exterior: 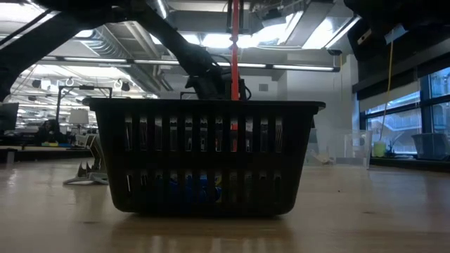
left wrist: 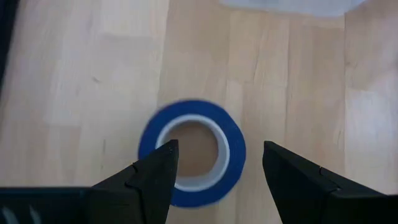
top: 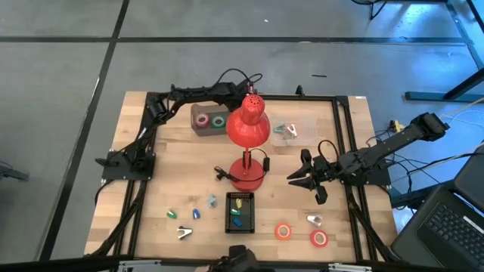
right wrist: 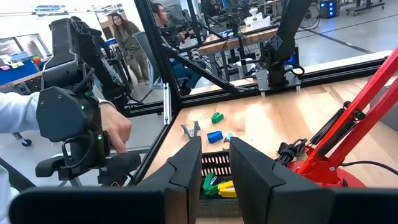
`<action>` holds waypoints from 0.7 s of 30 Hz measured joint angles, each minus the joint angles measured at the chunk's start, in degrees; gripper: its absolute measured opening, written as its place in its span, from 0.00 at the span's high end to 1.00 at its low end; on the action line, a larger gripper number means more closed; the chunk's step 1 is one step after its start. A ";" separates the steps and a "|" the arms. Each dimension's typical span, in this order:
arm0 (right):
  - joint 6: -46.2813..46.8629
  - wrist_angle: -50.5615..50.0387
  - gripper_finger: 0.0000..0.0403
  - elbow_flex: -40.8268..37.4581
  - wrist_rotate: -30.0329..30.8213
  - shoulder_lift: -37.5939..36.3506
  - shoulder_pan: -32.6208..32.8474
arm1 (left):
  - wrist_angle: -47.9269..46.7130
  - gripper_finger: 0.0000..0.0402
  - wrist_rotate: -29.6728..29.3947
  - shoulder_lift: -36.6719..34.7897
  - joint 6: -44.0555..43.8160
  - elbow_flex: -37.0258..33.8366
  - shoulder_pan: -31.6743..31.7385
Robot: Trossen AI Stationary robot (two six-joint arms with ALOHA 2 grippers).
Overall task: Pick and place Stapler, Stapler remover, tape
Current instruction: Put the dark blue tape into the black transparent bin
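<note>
My left gripper [top: 252, 92] is at the table's far side, behind the red lamp's head. In the left wrist view it [left wrist: 217, 149] is open above a blue tape roll [left wrist: 191, 152] that lies flat on the wood. One finger shows over the roll's rim and the other beyond its outer side, and I see no touch. My right gripper [top: 293, 180] hangs open and empty right of the lamp's base, pointing left [right wrist: 216, 155]. An orange tape roll [top: 283, 231] and a red one [top: 318, 239] lie near the near edge. Pink and green rolls sit in a grey tray [top: 208, 119].
The red lamp [top: 248, 128] stands mid-table with its base [top: 247, 175] and cord. A black basket [top: 240, 211] [exterior: 204, 154] near the front holds yellow, green and blue items. Two metal claw-like pieces [top: 314, 220] [top: 184, 233] and small coloured items lie near the front. A clear container [top: 287, 130] sits at far right. People show beyond the table.
</note>
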 joint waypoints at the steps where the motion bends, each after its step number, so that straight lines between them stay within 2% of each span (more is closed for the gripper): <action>1: 0.00 0.00 0.79 0.01 -0.01 0.00 0.00 | -0.63 0.44 -0.05 0.00 0.08 0.00 -0.18; 21: 0.18 -0.02 0.79 0.01 -0.02 0.00 0.00 | -2.39 0.44 -0.67 0.00 -0.27 0.00 -1.83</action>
